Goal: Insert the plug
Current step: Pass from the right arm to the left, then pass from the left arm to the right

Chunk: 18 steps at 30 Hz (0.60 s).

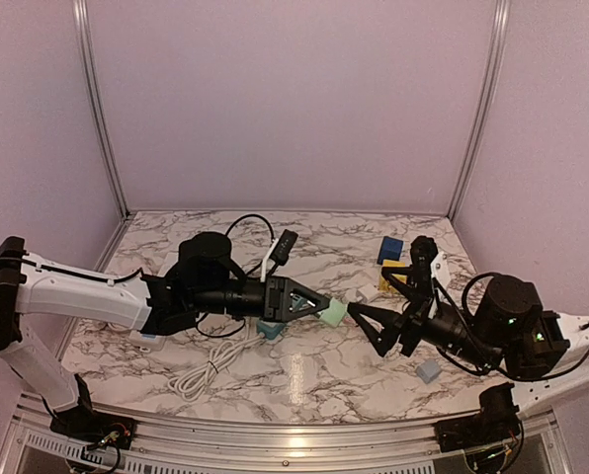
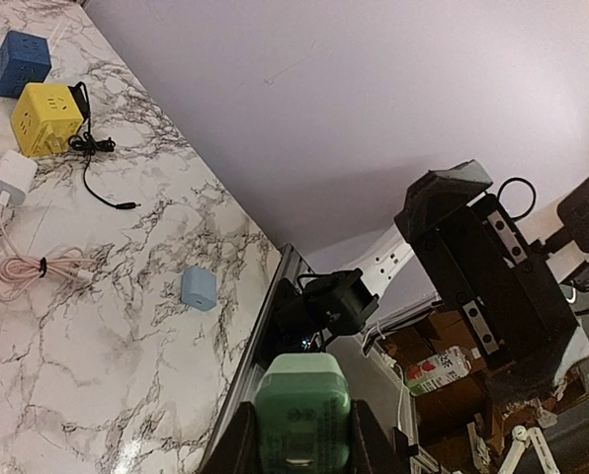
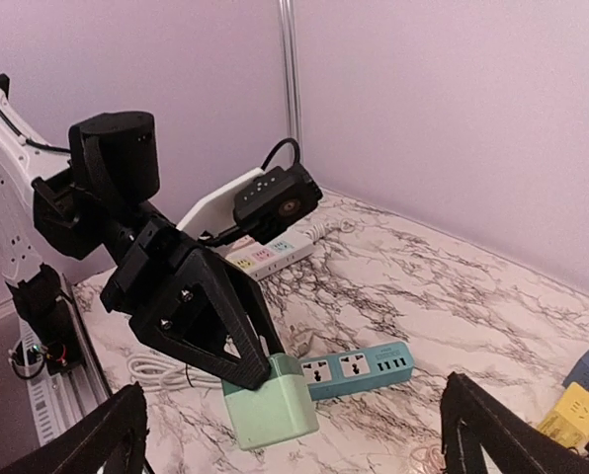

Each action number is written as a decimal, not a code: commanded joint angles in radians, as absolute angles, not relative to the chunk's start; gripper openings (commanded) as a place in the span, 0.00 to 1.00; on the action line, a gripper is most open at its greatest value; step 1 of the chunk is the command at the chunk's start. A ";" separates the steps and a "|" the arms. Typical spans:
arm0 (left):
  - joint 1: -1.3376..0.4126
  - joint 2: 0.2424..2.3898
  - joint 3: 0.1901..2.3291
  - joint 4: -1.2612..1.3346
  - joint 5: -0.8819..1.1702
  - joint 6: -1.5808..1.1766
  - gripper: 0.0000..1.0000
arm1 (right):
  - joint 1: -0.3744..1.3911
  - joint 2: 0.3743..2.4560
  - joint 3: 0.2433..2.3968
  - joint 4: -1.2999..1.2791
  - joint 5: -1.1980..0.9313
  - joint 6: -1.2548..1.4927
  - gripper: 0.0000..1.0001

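The plug point(image 1: 334, 313) is a pale green cube-shaped adapter, held above the table with my left gripper point(image 1: 324, 308) shut on it. In the left wrist view the plug point(image 2: 302, 410) sits between the two black fingers of the left gripper point(image 2: 302, 439). My right gripper point(image 1: 372, 301) faces it from the right, open wide, with nothing between its fingers. In the right wrist view the plug point(image 3: 272, 405) hangs just in front of the open right gripper point(image 3: 294, 395). A teal power strip point(image 3: 359, 367) lies on the marble below, sockets up, and also shows from above point(image 1: 270, 329).
A white power strip point(image 3: 275, 257) lies behind the left arm, with a coiled white cable point(image 1: 210, 370) near the front. A blue cube point(image 2: 21, 61), a yellow cube point(image 2: 47, 117), a white charger point(image 2: 13, 176) and a pink cable point(image 2: 38, 269) sit at the right. A small light-blue cube point(image 1: 429, 371) lies near the right arm.
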<state>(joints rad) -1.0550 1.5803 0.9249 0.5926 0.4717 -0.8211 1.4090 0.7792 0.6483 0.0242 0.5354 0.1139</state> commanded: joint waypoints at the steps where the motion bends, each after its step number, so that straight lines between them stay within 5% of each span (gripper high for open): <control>1: -1.055 1.504 0.869 0.783 0.471 -0.801 0.00 | 1.396 0.693 0.588 0.141 0.499 0.327 0.98; 18: -1.055 1.451 0.759 1.059 0.463 -0.837 0.00 | 1.285 0.833 0.515 0.442 0.219 0.684 0.86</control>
<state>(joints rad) -1.0550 1.4940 0.7792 0.9478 0.4633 -0.8272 1.2961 0.7891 0.5110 0.3264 0.3023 0.6136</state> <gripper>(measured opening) 0.229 0.878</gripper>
